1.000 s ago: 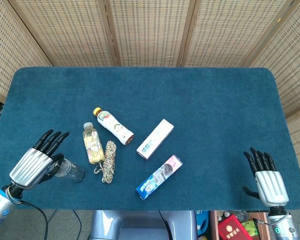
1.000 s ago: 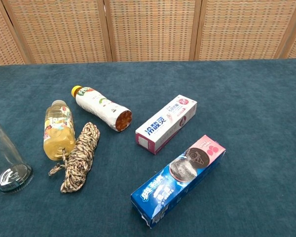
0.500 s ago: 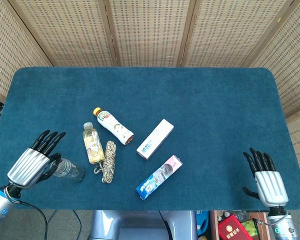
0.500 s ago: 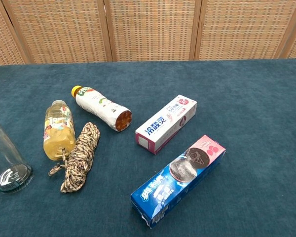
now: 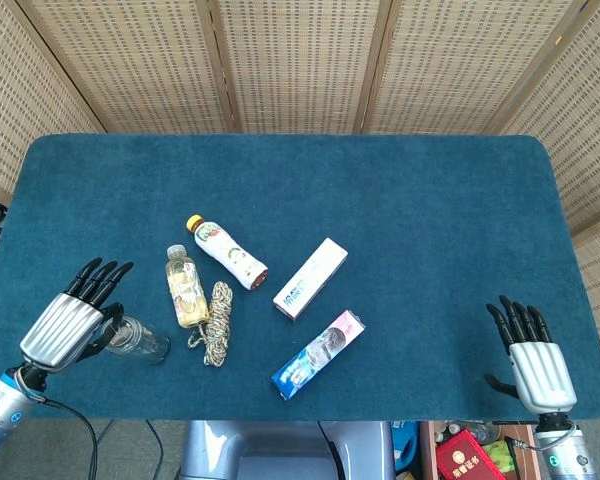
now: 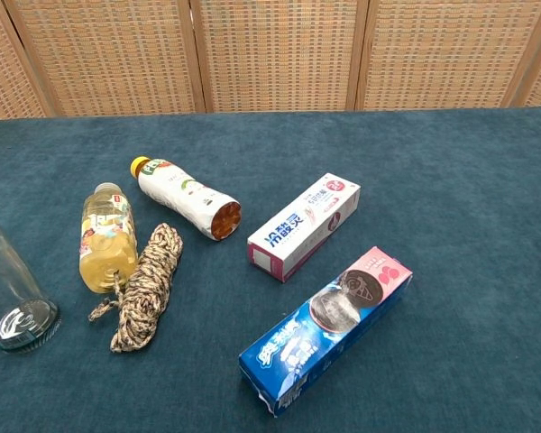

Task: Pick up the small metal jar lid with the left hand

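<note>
On the bench (image 5: 400,210), a clear glass jar (image 5: 138,340) lies at the left, just beside the left hand (image 5: 64,328). Right of it lie a yellow drink bottle (image 5: 185,286) and a coiled braided rope (image 5: 216,322), touching. Behind them sits a white-labelled bottle (image 5: 227,251). Further right, a white toothpaste box (image 5: 310,278) lies behind a blue biscuit packet (image 5: 318,354). The right hand (image 5: 536,368) rests at the near right edge

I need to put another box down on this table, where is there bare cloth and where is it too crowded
Bare cloth: the whole far strip of the table along the wicker screen, and the wide stretch between the cookie box and the right hand. Crowded: the near left, where the glass jar, yellow drink bottle, rope, labelled bottle and toothpaste box cluster.
</note>
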Action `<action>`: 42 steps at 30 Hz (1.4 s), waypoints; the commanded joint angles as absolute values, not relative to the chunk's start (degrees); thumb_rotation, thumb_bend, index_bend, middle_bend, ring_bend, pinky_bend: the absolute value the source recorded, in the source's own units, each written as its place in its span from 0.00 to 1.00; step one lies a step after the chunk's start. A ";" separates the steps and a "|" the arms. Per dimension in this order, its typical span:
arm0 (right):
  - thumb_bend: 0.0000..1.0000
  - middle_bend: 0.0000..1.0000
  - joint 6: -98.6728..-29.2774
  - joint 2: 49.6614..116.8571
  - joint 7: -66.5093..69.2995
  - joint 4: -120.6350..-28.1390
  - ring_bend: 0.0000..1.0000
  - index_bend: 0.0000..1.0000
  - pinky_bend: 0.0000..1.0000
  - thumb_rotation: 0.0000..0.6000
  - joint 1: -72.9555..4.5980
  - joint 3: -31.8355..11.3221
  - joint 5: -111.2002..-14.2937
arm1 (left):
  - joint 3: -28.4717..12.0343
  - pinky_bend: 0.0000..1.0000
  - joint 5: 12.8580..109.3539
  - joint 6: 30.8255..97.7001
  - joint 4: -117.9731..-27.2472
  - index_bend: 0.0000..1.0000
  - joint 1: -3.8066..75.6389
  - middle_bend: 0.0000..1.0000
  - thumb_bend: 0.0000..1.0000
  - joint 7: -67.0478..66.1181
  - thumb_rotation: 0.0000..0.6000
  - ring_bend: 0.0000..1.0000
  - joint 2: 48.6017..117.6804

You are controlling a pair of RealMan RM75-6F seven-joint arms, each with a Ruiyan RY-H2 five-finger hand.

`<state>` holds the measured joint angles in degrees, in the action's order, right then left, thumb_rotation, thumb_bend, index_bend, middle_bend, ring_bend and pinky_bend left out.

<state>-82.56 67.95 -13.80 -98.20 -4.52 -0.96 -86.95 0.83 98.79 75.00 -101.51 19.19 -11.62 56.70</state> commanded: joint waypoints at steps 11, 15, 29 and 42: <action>0.00 0.00 -82.67 67.94 -13.77 -98.26 0.00 0.00 0.00 1.00 -4.44 -0.92 -87.04 | 0.66 0.00 98.94 76.16 -102.15 0.40 18.65 0.00 0.41 -12.24 1.00 0.00 56.06; 0.00 0.00 -82.72 67.86 -13.59 -98.30 0.00 0.00 0.00 1.00 -4.42 -0.97 -87.00 | 0.55 0.00 98.56 76.01 -102.44 0.38 18.60 0.00 0.41 -12.83 1.00 0.00 55.88; 0.00 0.00 -82.78 67.76 -13.43 -98.39 0.00 0.00 0.00 1.00 -4.39 -0.99 -87.07 | 0.41 0.00 98.31 75.76 -103.10 0.36 18.57 0.00 0.34 -13.59 1.00 0.00 55.39; 0.00 0.00 -82.87 67.66 -13.27 -98.38 0.00 0.00 0.00 1.00 -4.35 -1.02 -87.09 | 0.96 0.00 99.09 78.85 -104.20 0.13 17.09 0.00 0.34 -7.14 1.00 0.00 53.40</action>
